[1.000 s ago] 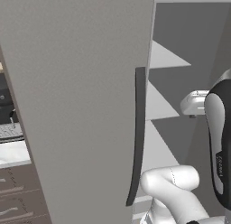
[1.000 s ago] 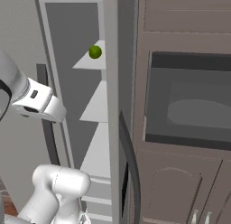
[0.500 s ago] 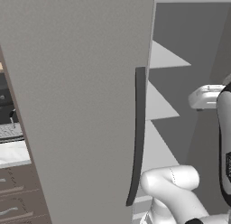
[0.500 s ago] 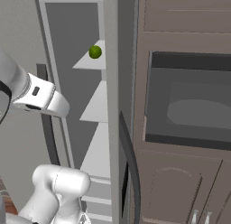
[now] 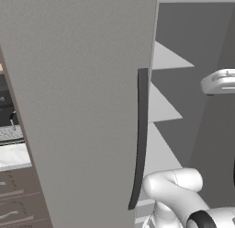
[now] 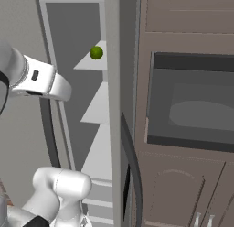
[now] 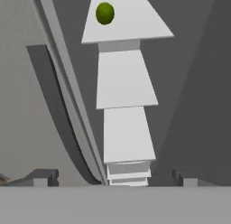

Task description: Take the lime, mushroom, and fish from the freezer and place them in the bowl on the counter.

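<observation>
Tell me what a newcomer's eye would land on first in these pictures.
The small green lime stands out, alone on the top pale shelf inside the open freezer. Next comes the broad grey freezer door with its long dark handle, swung wide. The open gripper points into the freezer, well short of the lime.

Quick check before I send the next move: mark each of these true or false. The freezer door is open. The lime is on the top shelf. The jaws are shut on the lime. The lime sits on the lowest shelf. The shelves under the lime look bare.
1. The freezer door is open. True.
2. The lime lies on the top shelf. True.
3. The gripper has its jaws shut on the lime. False: the jaws stand open and hold nothing; the lime is far ahead of them.
4. The lime sits on the lowest shelf. False: it is on the highest one in sight.
5. The two shelves right under the lime look bare. True.
</observation>
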